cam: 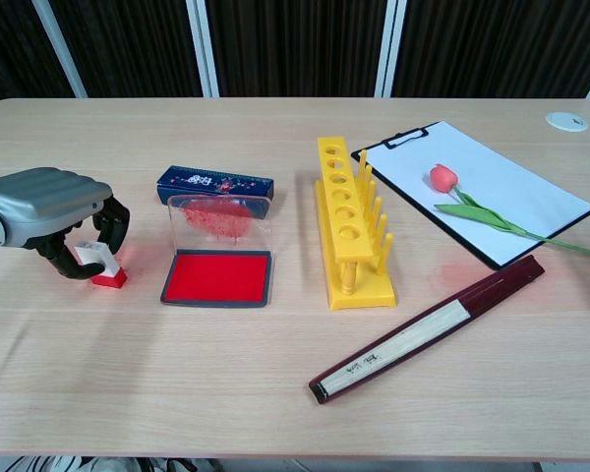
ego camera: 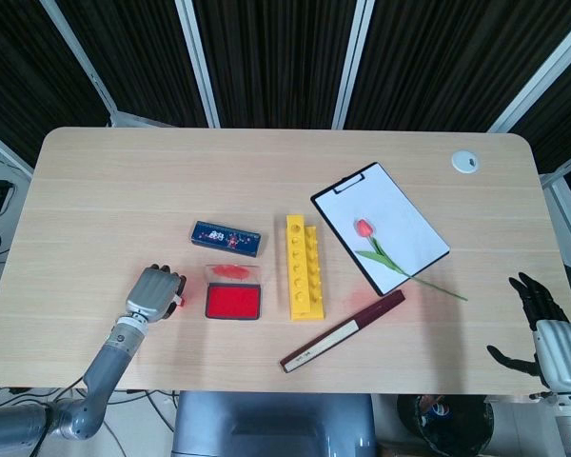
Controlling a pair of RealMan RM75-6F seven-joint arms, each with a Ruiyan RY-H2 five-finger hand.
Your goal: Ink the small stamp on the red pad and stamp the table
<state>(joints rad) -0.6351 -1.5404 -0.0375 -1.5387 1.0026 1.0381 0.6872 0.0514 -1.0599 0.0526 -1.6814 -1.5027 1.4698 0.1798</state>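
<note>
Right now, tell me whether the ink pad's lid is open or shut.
Open. The ink pad's clear lid stands upright behind the exposed red surface, smeared with red ink.

head view overhead, chest view low, sharing table (ego camera: 124,181)

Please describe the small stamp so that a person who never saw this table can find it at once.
Start from the yellow rack in the table's middle and go left past the open red ink pad. There the left robot hand holds the small stamp on the wood. It is a tiny white block with a red base, the smallest thing here.
</note>
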